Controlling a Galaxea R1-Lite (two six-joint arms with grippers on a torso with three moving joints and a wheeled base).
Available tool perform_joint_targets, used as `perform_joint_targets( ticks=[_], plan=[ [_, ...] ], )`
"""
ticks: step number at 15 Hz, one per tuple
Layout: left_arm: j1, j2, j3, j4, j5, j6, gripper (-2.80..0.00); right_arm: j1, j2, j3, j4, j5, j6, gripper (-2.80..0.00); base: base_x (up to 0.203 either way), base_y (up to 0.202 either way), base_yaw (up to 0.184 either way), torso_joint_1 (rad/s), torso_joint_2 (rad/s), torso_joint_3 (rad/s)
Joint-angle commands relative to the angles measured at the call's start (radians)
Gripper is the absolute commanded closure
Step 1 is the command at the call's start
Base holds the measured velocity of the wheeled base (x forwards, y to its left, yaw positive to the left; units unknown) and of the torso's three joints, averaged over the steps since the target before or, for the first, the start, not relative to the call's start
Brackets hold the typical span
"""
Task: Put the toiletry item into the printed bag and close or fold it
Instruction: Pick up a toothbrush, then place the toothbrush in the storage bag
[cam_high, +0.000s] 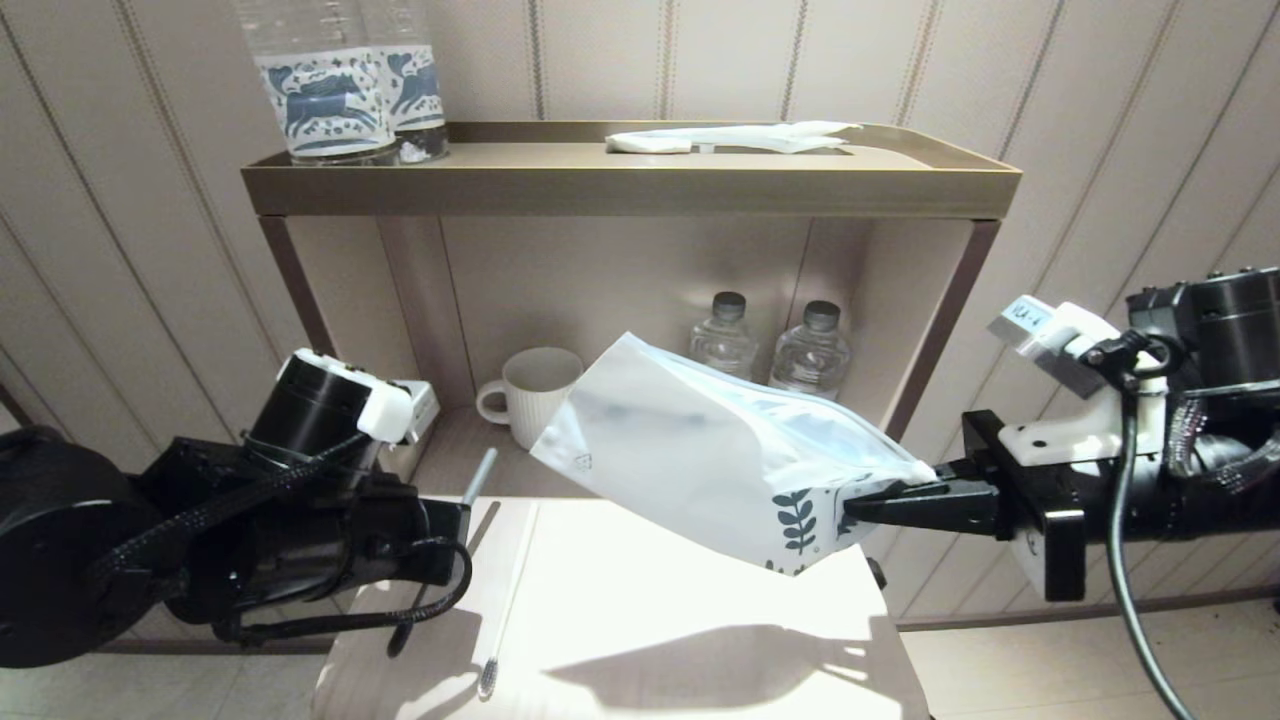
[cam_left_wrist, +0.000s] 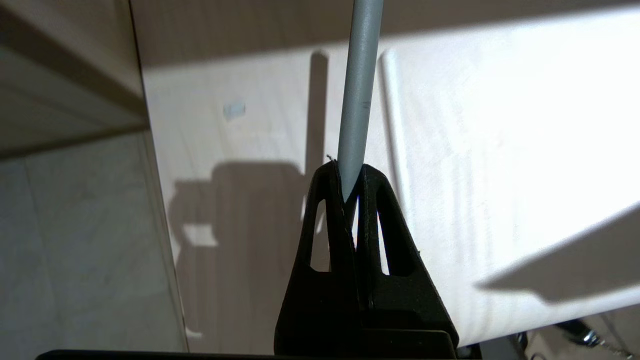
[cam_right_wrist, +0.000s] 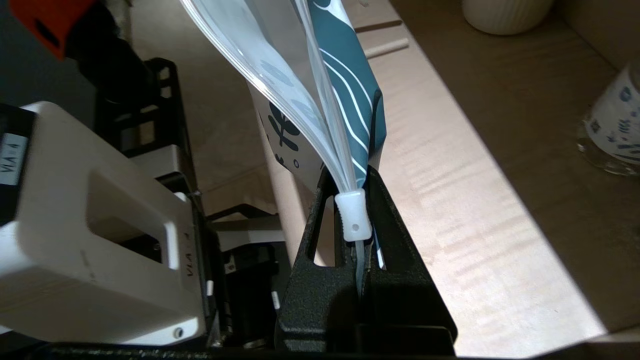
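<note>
The printed bag (cam_high: 715, 455) hangs in the air above the pale tabletop (cam_high: 640, 620), in front of the open shelf unit (cam_high: 630, 185), held by 1 corner and slanting up toward the robot's left; its far side faces away, so only a teal leaf sprig near the held corner shows in the head view, while the right wrist view shows a dark teal panel with white lines and the white zip slider (cam_right_wrist: 353, 216) at the mouth. The right gripper (cam_high: 880, 502) is closed tight on that corner, its jaws pinching the bag's edge right at the slider. The left gripper (cam_left_wrist: 350, 187) sits low at the table's left edge, jaws clamped on a thin grey stick (cam_left_wrist: 357, 95) whose upper end runs out of the wrist frame; what it is cannot be made out. A slim white toothbrush (cam_high: 510, 600) lies on the table near it. A white label on the right wrist camera (cam_high: 1045, 330) reads "VLA-4". 2 bottles (cam_high: 340, 85) with blue deer prints stand on the shelf top, cut off by the frame, beside a plain white packet (cam_high: 730, 138); below stand a ribbed white mug (cam_high: 530, 395) and 2 small bottles (cam_high: 770, 350).
</note>
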Motion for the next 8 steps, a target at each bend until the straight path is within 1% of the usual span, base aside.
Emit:
perform_joint_targets(
  ticks=[1, 2, 3, 4, 5, 6, 7, 8],
  plan=[
    [-0.001, -0.083, -0.071, -0.001, 0.002, 0.023, 0.00, 0.007, 0.019, 0.013, -0.002, -0.088, -0.044, 0.00, 0.000, 0.000, 0.000, 0.000, 0.00, 0.000],
    [-0.001, -0.113, -0.120, 0.002, 0.001, 0.046, 0.00, 0.027, 0.026, 0.024, -0.003, -0.178, -0.070, 0.00, 0.000, 0.000, 0.000, 0.000, 0.00, 0.000],
    [-0.001, -0.138, -0.171, 0.006, 0.001, 0.067, 0.00, 0.061, 0.029, 0.035, -0.005, -0.239, -0.084, 0.00, 0.000, 0.000, 0.000, 0.000, 0.00, 0.000],
    [-0.002, -0.153, -0.229, 0.013, -0.001, 0.091, 0.00, 0.080, 0.032, 0.045, -0.005, -0.265, -0.092, 0.00, 0.000, 0.000, 0.000, 0.000, 0.00, 0.000],
    [-0.009, -0.164, -0.289, 0.016, -0.025, 0.113, 0.00, 0.083, 0.034, 0.046, -0.006, -0.265, -0.092, 0.00, 0.000, 0.000, 0.000, 0.000, 0.00, 0.000],
    [-0.023, -0.175, -0.339, 0.017, -0.098, 0.128, 0.00, 0.084, 0.034, 0.048, -0.006, -0.265, -0.092, 0.00, 0.000, 0.000, 0.000, 0.000, 0.00, 0.000],
    [-0.035, -0.185, -0.390, 0.018, -0.208, 0.134, 0.00, 0.096, 0.038, 0.051, -0.005, -0.266, -0.092, 0.00, 0.000, 0.000, 0.000, 0.000, 0.00, 0.000],
    [-0.050, -0.187, -0.441, 0.021, -0.302, 0.132, 0.00, 0.110, 0.044, 0.056, -0.005, -0.266, -0.092, 0.00, 0.000, 0.000, 0.000, 0.000, 0.00, 0.000]
  ],
)
